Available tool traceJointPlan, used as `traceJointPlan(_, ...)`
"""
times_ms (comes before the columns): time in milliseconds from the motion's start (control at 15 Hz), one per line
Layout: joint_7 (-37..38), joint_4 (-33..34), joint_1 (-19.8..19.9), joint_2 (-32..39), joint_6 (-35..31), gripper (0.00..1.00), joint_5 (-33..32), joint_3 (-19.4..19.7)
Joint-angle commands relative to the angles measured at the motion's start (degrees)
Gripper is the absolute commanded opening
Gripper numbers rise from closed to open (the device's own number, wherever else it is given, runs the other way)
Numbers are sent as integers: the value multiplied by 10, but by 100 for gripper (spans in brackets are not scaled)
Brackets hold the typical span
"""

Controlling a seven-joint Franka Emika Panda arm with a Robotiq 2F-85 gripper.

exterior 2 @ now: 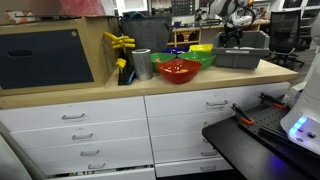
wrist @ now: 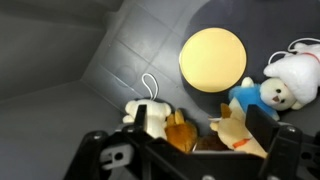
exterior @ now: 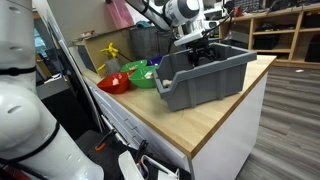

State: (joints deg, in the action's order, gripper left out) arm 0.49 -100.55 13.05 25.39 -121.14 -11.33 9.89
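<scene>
The tan plush (wrist: 190,130) lies on the floor of the grey bin (wrist: 90,60), at the lower middle of the wrist view. It looks light, soft and squashy, neither fragile nor slippery, so a pinch across its body seems surer than one on its thin white loop (wrist: 150,88). The end effector (wrist: 192,152) stands wide, fingers (wrist: 105,155) either side of the plush, though contact cannot be told; a yellow disc (wrist: 212,58) and a white toy (wrist: 280,85) lie further right.
</scene>
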Motion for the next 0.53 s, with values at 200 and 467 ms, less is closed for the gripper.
traceJointPlan(200,-69,-60,11,-63,-35,100,4,8)
traceJointPlan(467,-158,-111,33,-90,-57,100,17,3)
